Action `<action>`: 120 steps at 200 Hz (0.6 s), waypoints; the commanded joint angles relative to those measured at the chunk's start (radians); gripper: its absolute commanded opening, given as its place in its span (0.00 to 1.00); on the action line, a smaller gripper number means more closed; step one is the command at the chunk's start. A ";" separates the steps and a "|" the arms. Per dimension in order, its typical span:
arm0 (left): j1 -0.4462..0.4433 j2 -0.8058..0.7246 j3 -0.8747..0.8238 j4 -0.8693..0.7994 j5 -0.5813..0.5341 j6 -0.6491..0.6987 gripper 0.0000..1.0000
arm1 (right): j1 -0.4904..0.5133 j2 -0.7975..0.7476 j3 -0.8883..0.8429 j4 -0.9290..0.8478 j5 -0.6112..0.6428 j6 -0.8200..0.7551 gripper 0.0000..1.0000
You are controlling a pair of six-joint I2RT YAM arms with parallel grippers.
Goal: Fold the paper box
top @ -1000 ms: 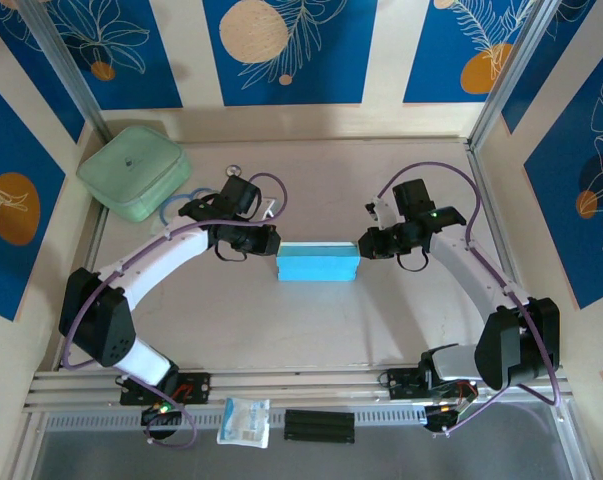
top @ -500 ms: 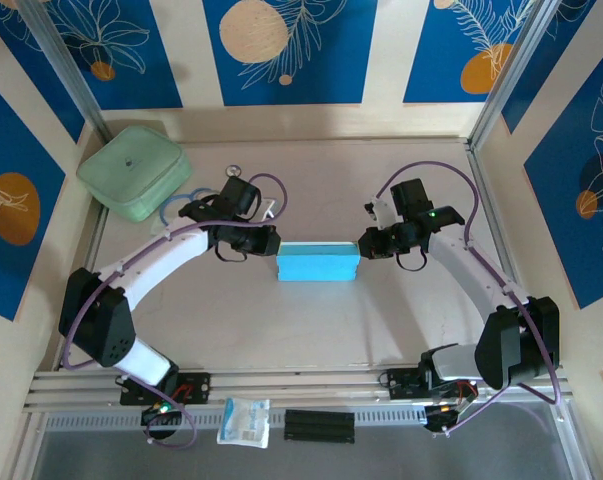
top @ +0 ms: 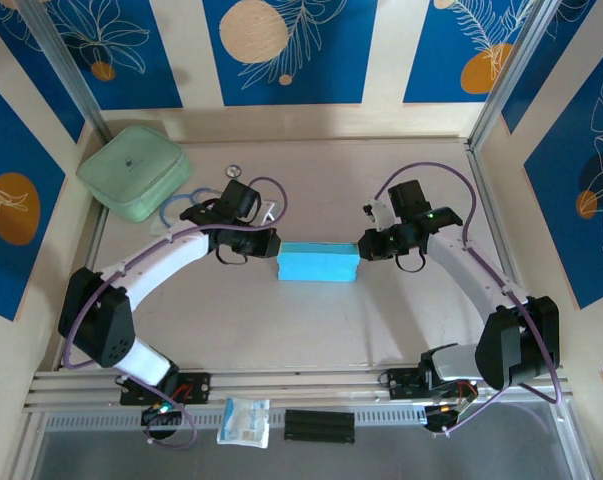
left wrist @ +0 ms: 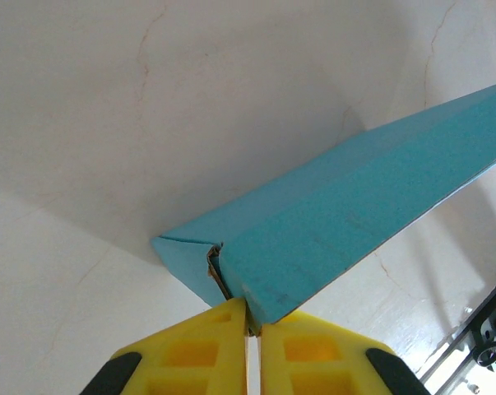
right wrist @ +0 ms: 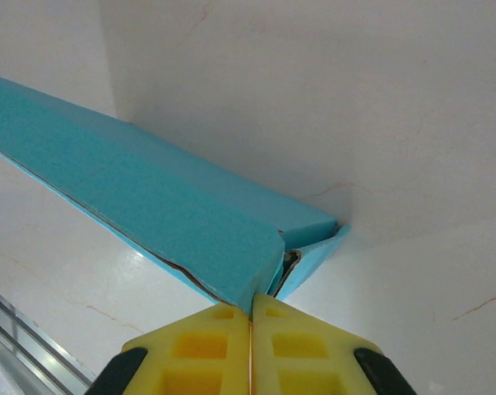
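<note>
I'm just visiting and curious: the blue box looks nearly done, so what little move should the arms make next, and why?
Probably a slight inward push by the right gripper: at its end of the paper box a flap gapes, not flush. The left gripper, shut against the other end, can brace it.

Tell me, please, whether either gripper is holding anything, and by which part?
Both appear to hold the paper box: the left gripper pinches a cardboard edge at its left end, the right gripper an edge at its right end.
</note>
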 commanded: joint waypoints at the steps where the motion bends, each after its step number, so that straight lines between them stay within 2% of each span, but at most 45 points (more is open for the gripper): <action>1: -0.013 0.001 -0.030 -0.052 0.021 -0.015 0.11 | 0.014 0.008 -0.017 -0.049 -0.005 -0.006 0.11; 51: -0.013 0.012 -0.025 -0.044 0.028 -0.010 0.11 | 0.005 -0.023 0.026 -0.061 -0.050 -0.004 0.33; 88: -0.015 0.017 -0.018 -0.046 0.029 -0.007 0.11 | -0.008 -0.037 0.036 -0.082 -0.042 -0.004 0.41; 120: -0.015 0.021 -0.012 -0.041 0.038 -0.005 0.11 | -0.021 -0.071 0.036 -0.069 -0.084 0.016 0.48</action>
